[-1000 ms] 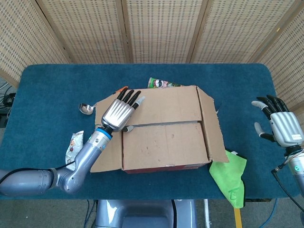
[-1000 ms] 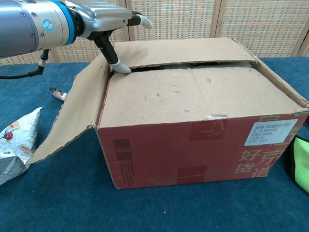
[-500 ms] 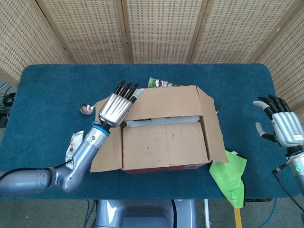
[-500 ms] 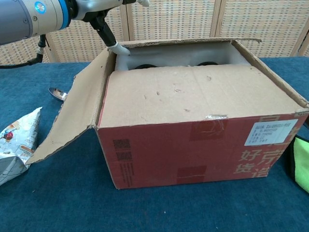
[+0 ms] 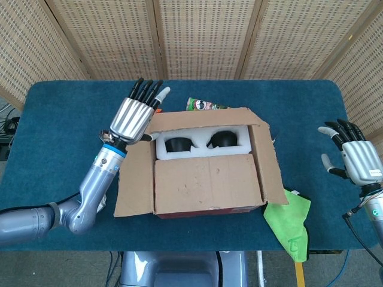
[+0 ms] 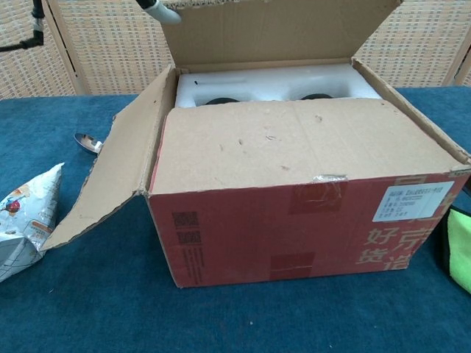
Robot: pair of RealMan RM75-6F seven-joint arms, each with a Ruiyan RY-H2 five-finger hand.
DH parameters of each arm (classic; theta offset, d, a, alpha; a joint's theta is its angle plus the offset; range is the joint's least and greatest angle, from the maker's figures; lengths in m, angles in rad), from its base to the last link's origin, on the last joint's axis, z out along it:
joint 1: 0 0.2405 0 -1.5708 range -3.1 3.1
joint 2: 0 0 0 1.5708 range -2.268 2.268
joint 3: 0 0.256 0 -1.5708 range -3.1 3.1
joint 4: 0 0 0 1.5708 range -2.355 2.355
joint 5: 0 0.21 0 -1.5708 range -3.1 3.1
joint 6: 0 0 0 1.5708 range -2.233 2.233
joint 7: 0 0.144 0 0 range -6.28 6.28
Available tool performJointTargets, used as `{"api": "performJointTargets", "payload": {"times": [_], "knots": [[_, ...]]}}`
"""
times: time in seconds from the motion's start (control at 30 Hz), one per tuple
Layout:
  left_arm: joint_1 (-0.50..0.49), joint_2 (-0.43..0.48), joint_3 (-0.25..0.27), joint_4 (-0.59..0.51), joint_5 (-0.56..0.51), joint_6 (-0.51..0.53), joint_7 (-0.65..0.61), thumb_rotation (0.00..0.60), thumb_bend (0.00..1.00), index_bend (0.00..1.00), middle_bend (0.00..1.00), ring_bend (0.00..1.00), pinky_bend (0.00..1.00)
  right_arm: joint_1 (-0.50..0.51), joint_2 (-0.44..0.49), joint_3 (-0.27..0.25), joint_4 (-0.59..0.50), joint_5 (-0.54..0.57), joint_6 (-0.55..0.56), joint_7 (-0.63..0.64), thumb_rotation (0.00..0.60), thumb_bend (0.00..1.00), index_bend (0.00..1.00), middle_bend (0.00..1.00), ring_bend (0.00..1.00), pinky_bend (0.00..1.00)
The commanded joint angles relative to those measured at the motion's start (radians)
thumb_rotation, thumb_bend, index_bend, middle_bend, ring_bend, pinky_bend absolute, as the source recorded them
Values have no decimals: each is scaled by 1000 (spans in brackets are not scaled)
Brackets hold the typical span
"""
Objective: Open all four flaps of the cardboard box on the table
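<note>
The red cardboard box (image 5: 206,185) (image 6: 294,220) sits mid-table. Its far flap (image 5: 203,118) (image 6: 276,33) stands raised, showing white foam (image 5: 203,143) (image 6: 272,84) with two dark round holes. The near flap (image 5: 206,179) (image 6: 294,143) still lies flat over the front half. The left flap (image 5: 133,179) (image 6: 110,176) and right flap (image 5: 268,161) hang outward. My left hand (image 5: 133,113), fingers extended, touches the far flap's left corner; only a fingertip (image 6: 160,9) shows in the chest view. Far off at the table's right edge, my right hand (image 5: 353,154) hovers with fingers spread, holding nothing.
A metal spoon (image 5: 109,137) (image 6: 88,142) lies left of the box. A snack packet (image 5: 93,182) (image 6: 22,220) lies at the front left. A green cloth (image 5: 290,222) (image 6: 458,246) lies at the box's front right. A green printed packet (image 5: 203,105) lies behind the box.
My left hand lifted the far flap from flat to upright, moving up and back. The foam insert came into sight. The right hand barely moved.
</note>
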Motion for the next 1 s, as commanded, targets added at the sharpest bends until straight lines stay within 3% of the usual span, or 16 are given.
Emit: {"api": "performJointTargets", "payload": {"times": [0.03,1.0], "knots": [[-3,17,-15,19,-10,-7,-1,487,215,0,0,0,0,1,1,1,-1,1,-2,0,600,504,184,137,0,63],[-124,-118,-82,349,-179,-119,37,486,213,0,0,0,0,-5,16,-4,-5,13,-17,-7,600,504,184,136,0,63]]}}
